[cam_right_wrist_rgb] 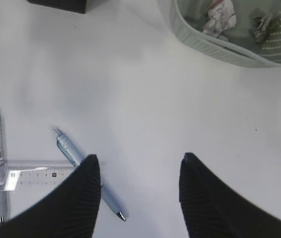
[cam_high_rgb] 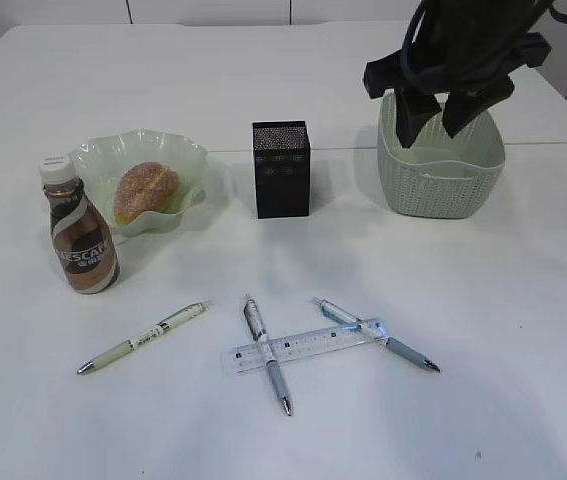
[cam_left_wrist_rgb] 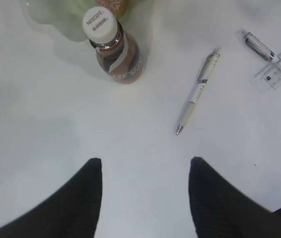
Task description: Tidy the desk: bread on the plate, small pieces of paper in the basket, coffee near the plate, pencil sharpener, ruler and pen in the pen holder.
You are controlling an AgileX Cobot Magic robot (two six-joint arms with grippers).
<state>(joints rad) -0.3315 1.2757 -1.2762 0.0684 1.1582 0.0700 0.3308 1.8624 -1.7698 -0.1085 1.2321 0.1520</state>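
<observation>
The bread [cam_high_rgb: 146, 192] lies in the ruffled green plate [cam_high_rgb: 103, 150]. The coffee [cam_high_rgb: 81, 230] stands just left of the plate; it also shows in the left wrist view [cam_left_wrist_rgb: 115, 49]. Both paper wads, white [cam_right_wrist_rgb: 219, 15] and grey-brown [cam_right_wrist_rgb: 263, 24], lie in the basket [cam_high_rgb: 441, 185]. The pen holder [cam_high_rgb: 281, 168] stands at centre. The ruler [cam_high_rgb: 308, 345] lies across a grey pen [cam_high_rgb: 266, 352] and a blue pen [cam_high_rgb: 375, 335]; a white pen [cam_high_rgb: 143, 338] lies to the left. My right gripper [cam_high_rgb: 441, 115] is open and empty above bare desk in front of the basket. My left gripper [cam_left_wrist_rgb: 144, 161] is open and empty over bare desk. No pencil sharpener shows.
The white desk [cam_high_rgb: 523, 300] runs to a far edge behind the basket. In the left wrist view the white pen [cam_left_wrist_rgb: 197, 94] lies right of the bottle. In the right wrist view the blue pen [cam_right_wrist_rgb: 66, 146] lies by my left fingertip.
</observation>
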